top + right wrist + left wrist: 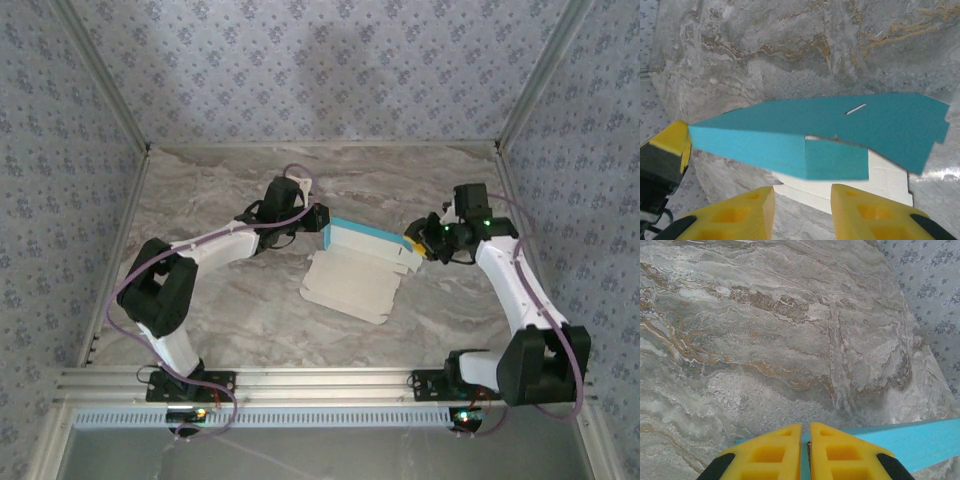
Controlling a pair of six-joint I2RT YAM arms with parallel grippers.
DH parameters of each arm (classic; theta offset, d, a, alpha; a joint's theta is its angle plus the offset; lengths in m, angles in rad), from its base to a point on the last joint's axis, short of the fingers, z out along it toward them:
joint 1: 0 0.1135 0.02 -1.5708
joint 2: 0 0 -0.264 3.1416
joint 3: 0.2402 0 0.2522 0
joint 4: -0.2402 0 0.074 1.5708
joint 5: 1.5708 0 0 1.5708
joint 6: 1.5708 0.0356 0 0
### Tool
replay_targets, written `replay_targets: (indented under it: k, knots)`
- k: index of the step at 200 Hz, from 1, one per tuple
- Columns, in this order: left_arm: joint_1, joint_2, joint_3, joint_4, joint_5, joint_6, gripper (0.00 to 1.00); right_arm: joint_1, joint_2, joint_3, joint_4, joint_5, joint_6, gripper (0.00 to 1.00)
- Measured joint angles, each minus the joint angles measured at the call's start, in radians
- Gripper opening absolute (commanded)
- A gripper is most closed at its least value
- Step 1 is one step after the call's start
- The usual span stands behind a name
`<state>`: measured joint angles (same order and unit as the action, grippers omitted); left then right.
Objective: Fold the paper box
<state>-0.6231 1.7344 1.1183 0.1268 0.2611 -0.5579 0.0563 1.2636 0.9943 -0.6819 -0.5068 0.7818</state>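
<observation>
The left gripper (pixel 805 429) is pressing its yellow fingers almost together and is pinching the left end of the paper box (pixel 900 442), a thin die-cut cardboard sheet with flaps, light blue on one side and pale beige on the other. The right gripper (pixel 802 192) is holding its yellow fingers spread apart just beside the short blue end wall at the right end of the box; I cannot tell whether they are touching it. The box is lying near the middle of the grey marble-patterned table (pixel 200 200), between the two grippers. Its beige flaps are resting flat toward the arm bases, and the blue panel is standing raised along the far side.
</observation>
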Motion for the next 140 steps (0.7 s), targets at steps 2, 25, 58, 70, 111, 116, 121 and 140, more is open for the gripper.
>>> replay_targets:
  k: [2, 25, 58, 70, 111, 116, 121, 140]
  knots:
    - [0.0, 0.0, 0.0, 0.0, 0.0, 0.0, 0.12, 0.0, 0.003, -0.002, 0.004, 0.0, 0.002, 0.38]
    - [-0.007, 0.0, 0.0, 0.0, 0.0, 0.0, 0.12, 0.0, 0.023, -0.031, 0.068, -0.017, 0.027, 0.38]
    - [-0.017, 0.001, 0.0, 0.0, 0.0, 0.0, 0.12, 0.0, 0.043, -0.059, 0.152, -0.044, 0.055, 0.38]
    - [-0.017, 0.001, 0.0, 0.0, 0.0, 0.0, 0.11, -0.003, 0.05, -0.076, 0.186, -0.052, 0.066, 0.38]
    - [-0.017, 0.001, 0.0, 0.001, 0.0, 0.0, 0.11, -0.015, 0.066, -0.139, 0.296, -0.095, 0.088, 0.4]
    - [-0.017, 0.001, 0.0, 0.001, 0.0, 0.0, 0.11, -0.019, 0.066, -0.145, 0.312, -0.101, 0.088, 0.4]
    - [-0.017, 0.001, 0.0, 0.001, 0.0, 0.0, 0.11, -0.021, 0.066, -0.15, 0.326, -0.105, 0.091, 0.4]
    - [-0.017, 0.001, 0.0, 0.001, 0.0, 0.0, 0.11, -0.031, 0.064, -0.178, 0.383, -0.127, 0.103, 0.38]
